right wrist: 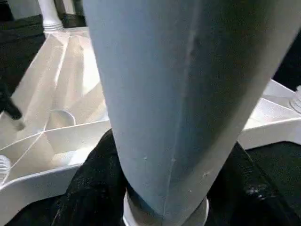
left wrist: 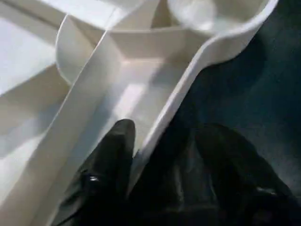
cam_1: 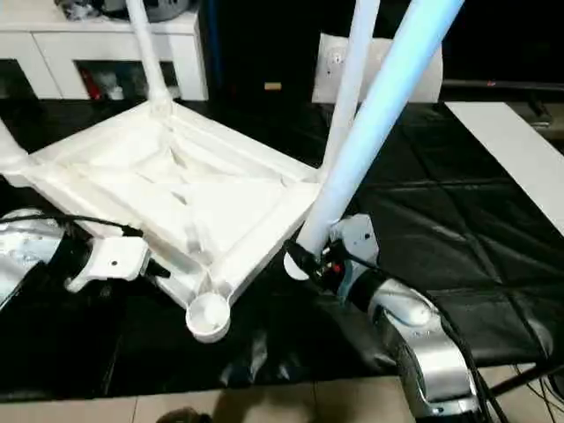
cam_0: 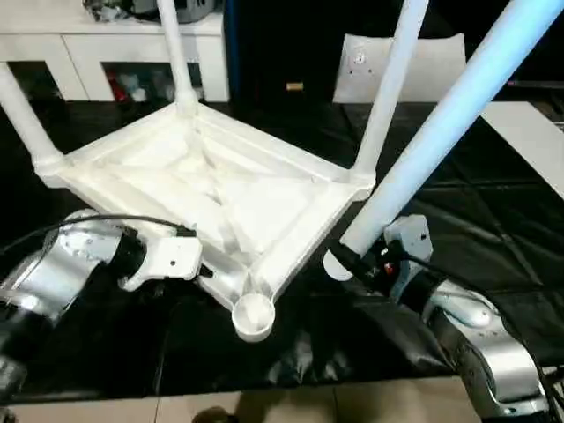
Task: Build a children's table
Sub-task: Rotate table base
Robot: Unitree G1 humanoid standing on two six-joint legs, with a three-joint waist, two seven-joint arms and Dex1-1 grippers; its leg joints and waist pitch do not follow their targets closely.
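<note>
Tabletop (cam_0: pixel 220 194) lies underside up on the black mat, three legs already standing in its corners. Fourth leg (cam_0: pixel 441 132) slants up and away from the tabletop, its butt end clamped in my right gripper (cam_0: pixel 352 260). Empty socket (cam_0: pixel 254 315) sits just left of that gripper. Left gripper (left wrist: pixel 155 160) straddles the tabletop's rim beside the socket, fingers part-open.

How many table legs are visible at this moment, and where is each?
4. Three stand in the upturned tabletop's sockets: left corner leg, far corner leg, right corner leg. The fourth leg is in the right gripper.
</note>
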